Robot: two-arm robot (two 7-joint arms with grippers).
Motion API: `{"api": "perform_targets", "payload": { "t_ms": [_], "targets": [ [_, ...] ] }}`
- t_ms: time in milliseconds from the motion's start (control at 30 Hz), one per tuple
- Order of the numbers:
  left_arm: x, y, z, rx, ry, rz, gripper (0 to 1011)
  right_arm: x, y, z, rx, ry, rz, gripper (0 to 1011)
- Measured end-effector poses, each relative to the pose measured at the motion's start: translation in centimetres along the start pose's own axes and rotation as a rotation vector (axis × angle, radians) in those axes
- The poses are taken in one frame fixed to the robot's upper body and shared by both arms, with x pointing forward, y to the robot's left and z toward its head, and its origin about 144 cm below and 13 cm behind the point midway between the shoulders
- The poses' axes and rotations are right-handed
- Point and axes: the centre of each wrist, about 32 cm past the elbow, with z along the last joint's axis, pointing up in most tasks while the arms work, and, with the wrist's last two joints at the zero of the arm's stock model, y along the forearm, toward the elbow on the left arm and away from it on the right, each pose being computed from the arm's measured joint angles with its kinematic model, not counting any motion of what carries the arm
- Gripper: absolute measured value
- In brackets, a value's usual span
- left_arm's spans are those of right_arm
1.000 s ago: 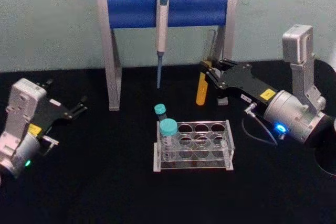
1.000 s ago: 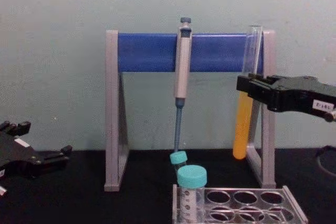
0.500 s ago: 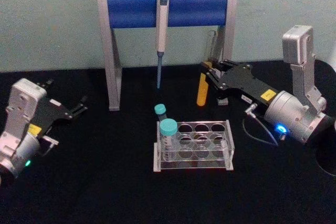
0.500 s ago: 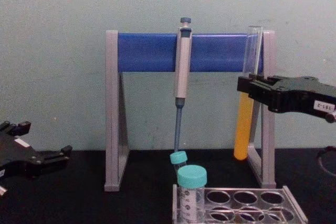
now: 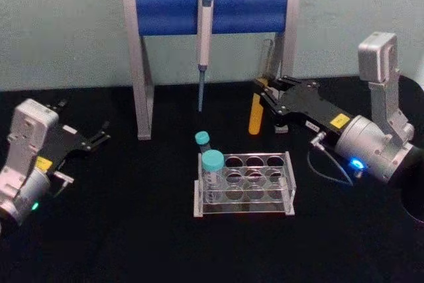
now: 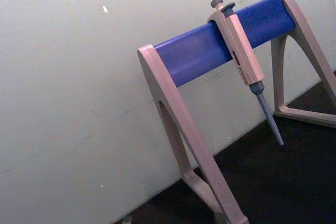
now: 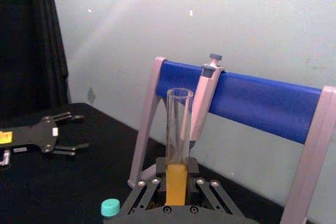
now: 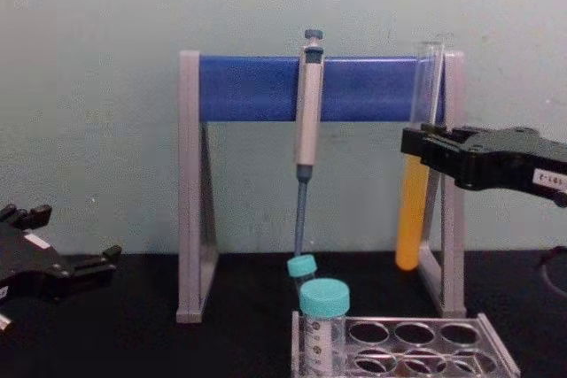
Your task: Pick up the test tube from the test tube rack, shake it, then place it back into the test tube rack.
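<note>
Right gripper [image 5: 260, 88] fingers pinch the test tube [image 5: 256, 109] abt mid-length. The tube is out of the test tube rack [image 5: 244, 211], held up past the rack's rear right corner, in front of the pipette stand's [image 5: 165, 12] right leg.

Chest view gives the side-on look: tube [image 8: 410, 219] long axis near vertical, open mouth up, rounded end down, top leaning slightly to robot's right, orange-yellow liquid in the lower half. Head view places it w/ respect to the rack. Right wrist view looks along the fingers [image 7: 153, 182] at the tube [image 7: 178, 129]; liquid tops out at the grip.

Left gripper [image 5: 83, 121] is parked at bench left, fingers spread, nothing between them.

Two teal-capped tubes [image 5: 212, 164] stand at the rack's left end. A pipette [image 5: 203, 38] hangs on the stand.
</note>
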Motion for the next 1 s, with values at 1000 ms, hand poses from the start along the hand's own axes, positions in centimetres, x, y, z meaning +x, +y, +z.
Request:
{"api": "perform_targets", "payload": {
  "t_ms": [1000],
  "targets": [
    [0.0, 0.0, 0.0, 0.0, 0.0, 0.0, 1001, -1.3, -3.2, -0.7, -0.033, -0.003, 0.068, 221]
  ]
}}
